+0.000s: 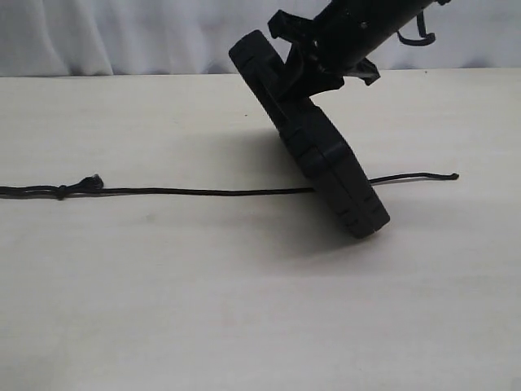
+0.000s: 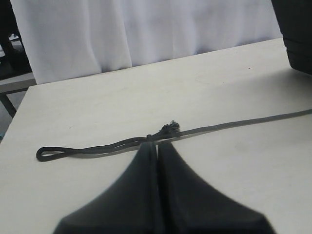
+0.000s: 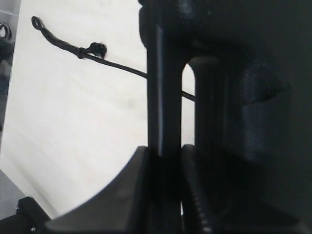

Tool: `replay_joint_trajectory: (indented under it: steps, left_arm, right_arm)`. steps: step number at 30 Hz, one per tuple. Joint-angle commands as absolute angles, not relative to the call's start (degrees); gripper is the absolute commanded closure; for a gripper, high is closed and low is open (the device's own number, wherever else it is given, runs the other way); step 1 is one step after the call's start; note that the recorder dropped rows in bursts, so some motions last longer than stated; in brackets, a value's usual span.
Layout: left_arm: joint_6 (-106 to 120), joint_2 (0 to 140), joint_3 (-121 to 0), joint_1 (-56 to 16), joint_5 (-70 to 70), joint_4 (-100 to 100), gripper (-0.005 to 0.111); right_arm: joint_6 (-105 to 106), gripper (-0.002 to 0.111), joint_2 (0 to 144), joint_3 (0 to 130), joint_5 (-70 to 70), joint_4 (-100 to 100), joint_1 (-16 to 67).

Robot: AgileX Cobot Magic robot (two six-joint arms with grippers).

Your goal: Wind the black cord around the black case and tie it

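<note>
Leaning across black cord (image 1: pixel 203 192), black case (image 1: pixel 326 155) hangs edge-down in right hand (image 3: pixel 165 158).

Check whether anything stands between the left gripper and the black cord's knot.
Nothing visible does. In the left wrist view the shut left gripper points at the black cord beside its knot, with only bare table around. The black case, held tilted by the right gripper, is further along the cord.

Soft, bright light is falling evenly on the pale table (image 1: pixel 163 309). The black case (image 1: pixel 326 155) is throwing a faint gray shadow on it. Up close, the left gripper (image 2: pixel 157 146) and the right gripper (image 3: pixel 165 148) are looking dark and blurry.
</note>
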State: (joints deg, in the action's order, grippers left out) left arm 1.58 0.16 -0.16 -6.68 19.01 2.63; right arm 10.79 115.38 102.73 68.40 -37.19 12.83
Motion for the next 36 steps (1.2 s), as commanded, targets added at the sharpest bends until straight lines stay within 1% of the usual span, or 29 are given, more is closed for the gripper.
replay_joint_trajectory:
  steps: [1,7,10,12,16,19,20,22,26,30,33,36]
  left_arm:
    - [1.4,0.0,0.0,-7.2,18.5,2.4,0.107]
    - [1.4,0.0,0.0,-7.2,18.5,2.4,0.107]
    - [2.9,0.0,0.0,-7.2,15.6,7.0,0.107]
    - [2.8,0.0,0.0,-7.2,8.7,7.3,0.107]
    - [0.0,0.0,0.0,-7.2,-8.9,-4.1,0.107]
    - [0.0,0.0,0.0,-7.2,-21.9,-3.9,0.107]
    - [-2.7,0.0,0.0,-7.2,-28.0,-3.5,0.107]
    - [-9.9,0.0,0.0,-7.2,-33.0,-2.1,0.107]
    - [-21.4,0.0,0.0,-7.2,-32.2,-2.3,0.107]
    - [-21.9,1.2,-0.8,-7.2,-32.1,-2.9,0.107]
    - [-26.4,8.4,-6.9,-7.2,-29.6,4.1,0.107]
    - [-37.8,20.2,-13.8,-7.2,-30.2,20.5,0.107]
  right_arm:
    - [16.0,0.104,114.0,103.2,69.4,-41.5,10.5]
    - [16.7,0.104,114.0,103.2,68.8,-41.8,10.5]
    - [16.7,0.104,114.0,103.2,68.8,-41.8,10.5]
    - [16.7,0.104,114.0,103.2,68.8,-42.0,10.5]
    - [16.7,0.104,114.0,103.2,68.8,-42.0,10.5]
    - [16.7,0.104,114.0,103.2,68.8,-42.0,10.5]
    - [16.7,0.104,114.0,103.2,68.8,-42.0,10.5]
    - [16.7,0.104,114.0,103.2,68.9,-41.9,10.5]
    - [16.7,0.104,114.0,103.2,69.0,-41.9,10.5]
    - [16.5,0.104,114.0,103.2,69.0,-41.9,10.5]
    - [16.5,0.104,114.0,103.2,68.8,-41.9,10.5]
    - [16.5,0.104,114.0,103.2,68.3,-41.9,10.5]
